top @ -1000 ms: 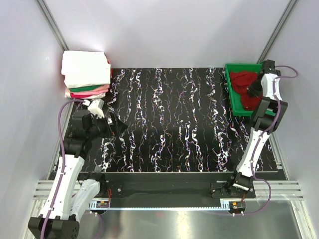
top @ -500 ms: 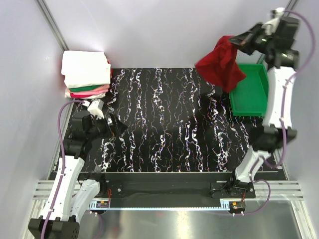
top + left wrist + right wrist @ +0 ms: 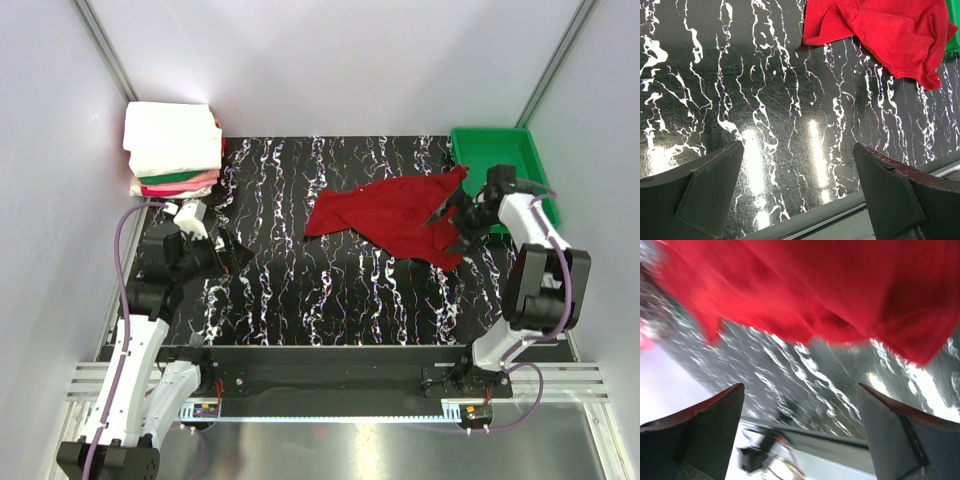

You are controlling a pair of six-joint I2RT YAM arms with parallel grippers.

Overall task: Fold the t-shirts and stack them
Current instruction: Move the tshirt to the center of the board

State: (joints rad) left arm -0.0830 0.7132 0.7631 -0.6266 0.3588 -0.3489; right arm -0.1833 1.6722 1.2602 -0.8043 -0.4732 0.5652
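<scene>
A deep red t-shirt [image 3: 385,215] lies crumpled and spread on the black marbled table [image 3: 330,290], right of centre. One corner of it reaches the green tray. My right gripper [image 3: 447,232] hovers at the shirt's right edge, open and holding nothing. In the blurred right wrist view the red t-shirt [image 3: 815,285] fills the top, beyond the open gripper [image 3: 800,387]. My left gripper [image 3: 238,252] stands open over the table's left side. Its wrist view has the red t-shirt [image 3: 880,30] far off at upper right of the open gripper [image 3: 797,150]. Folded t-shirts [image 3: 170,150] are stacked at the back left.
A green plastic tray [image 3: 505,160] sits at the back right corner, with nothing showing in it. White walls and metal posts enclose the table. The table's near edge and a metal rail [image 3: 330,395] run in front of the arm bases.
My right arm lifted the red t-shirt out of the green tray, swung it high, then came down. The shirt now lies on the table and the right gripper has opened. The left arm stayed put.
</scene>
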